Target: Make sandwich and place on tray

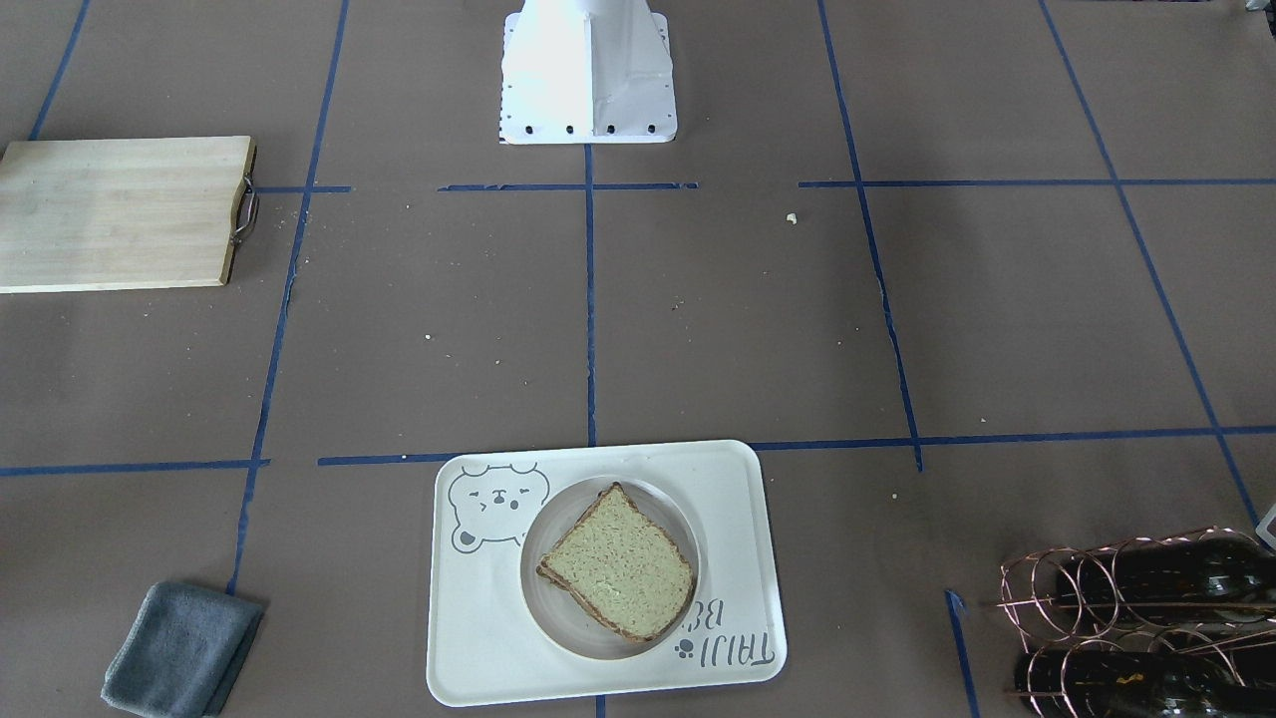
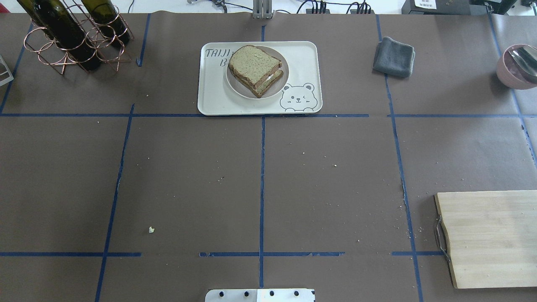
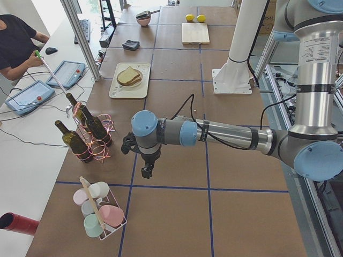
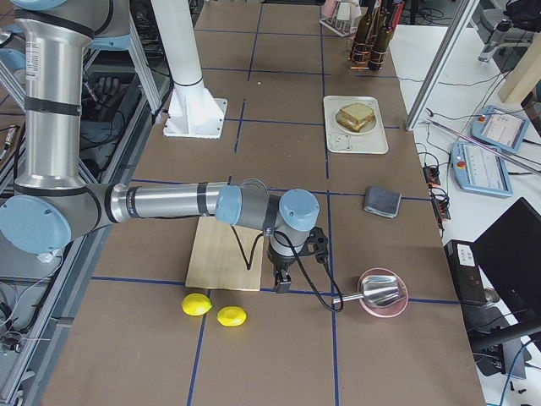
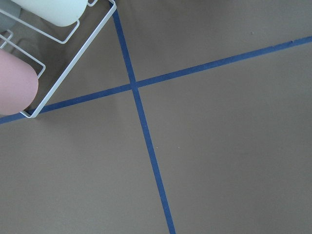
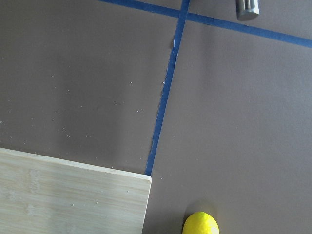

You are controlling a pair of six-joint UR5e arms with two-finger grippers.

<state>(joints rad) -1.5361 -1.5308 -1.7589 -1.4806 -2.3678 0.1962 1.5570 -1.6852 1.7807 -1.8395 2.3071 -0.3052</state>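
Observation:
The sandwich (image 2: 255, 69), two stacked bread slices with a strip of white egg between them, lies on a small round white plate (image 2: 235, 87) on the cream bear tray (image 2: 303, 56) at the table's far middle. It also shows in the front view (image 1: 618, 573) on the tray (image 1: 478, 638). My left gripper (image 3: 146, 171) hangs over bare table near the cup rack, far from the tray. My right gripper (image 4: 281, 283) hangs by the cutting board's corner. Both show only in the side views, so I cannot tell whether they are open or shut.
A wooden cutting board (image 2: 491, 239) lies at the near right. A grey cloth (image 2: 393, 56) and a pink bowl (image 2: 518, 67) with a ladle sit at the far right. A wine bottle rack (image 2: 71, 37) stands far left. Two lemons (image 4: 196, 304) and a cup rack (image 3: 99, 211) lie on the table, outside the top view.

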